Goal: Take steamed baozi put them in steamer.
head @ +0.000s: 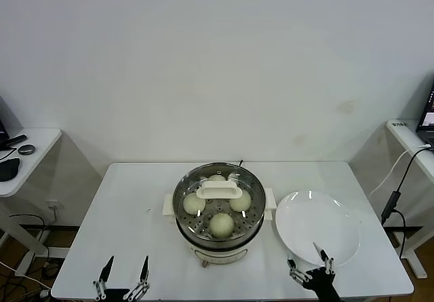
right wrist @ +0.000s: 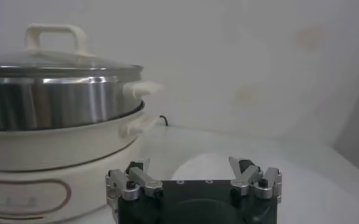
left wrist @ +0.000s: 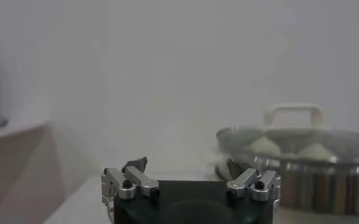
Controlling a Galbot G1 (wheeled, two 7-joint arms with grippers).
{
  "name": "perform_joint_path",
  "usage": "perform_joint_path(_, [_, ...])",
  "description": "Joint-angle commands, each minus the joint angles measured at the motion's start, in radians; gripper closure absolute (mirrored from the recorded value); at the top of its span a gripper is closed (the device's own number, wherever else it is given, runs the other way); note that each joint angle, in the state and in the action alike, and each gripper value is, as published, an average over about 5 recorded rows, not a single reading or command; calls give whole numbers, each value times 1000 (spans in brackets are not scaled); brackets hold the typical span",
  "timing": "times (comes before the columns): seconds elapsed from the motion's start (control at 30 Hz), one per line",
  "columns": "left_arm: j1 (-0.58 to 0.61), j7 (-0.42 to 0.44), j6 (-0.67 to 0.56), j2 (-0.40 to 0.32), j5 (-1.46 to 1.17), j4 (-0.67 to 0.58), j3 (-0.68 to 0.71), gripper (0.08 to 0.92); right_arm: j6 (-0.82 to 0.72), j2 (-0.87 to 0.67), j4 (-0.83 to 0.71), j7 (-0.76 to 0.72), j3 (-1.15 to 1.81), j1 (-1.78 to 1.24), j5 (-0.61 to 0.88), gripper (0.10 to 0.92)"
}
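glass lid (head: 218, 192) closing the steamer (head: 218, 229) top, bare bench (head: 132, 200) left of steamer, white plate (head: 317, 226) filling its right side

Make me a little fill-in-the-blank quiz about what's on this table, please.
1. The steamed baozi sit inside the ____.
2. The glass lid rests on the steamer, so the pot is ____.
3. The white plate holds ____ buns.
4. The left gripper and right gripper both have their jaws ____.

Missing words: steamer; covered; no; open
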Motion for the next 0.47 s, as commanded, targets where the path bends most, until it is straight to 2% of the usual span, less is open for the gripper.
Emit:
perform_joint_path(0.03, [64,38,-51,-20,-78,88,-56,177,-2,-14,26,27,-33,-60,16,203])
perform_joint_path(0.47, [55,46,-3,-9,-63,72,-75,177,11,-3,22,37,-34,-69,-12,203])
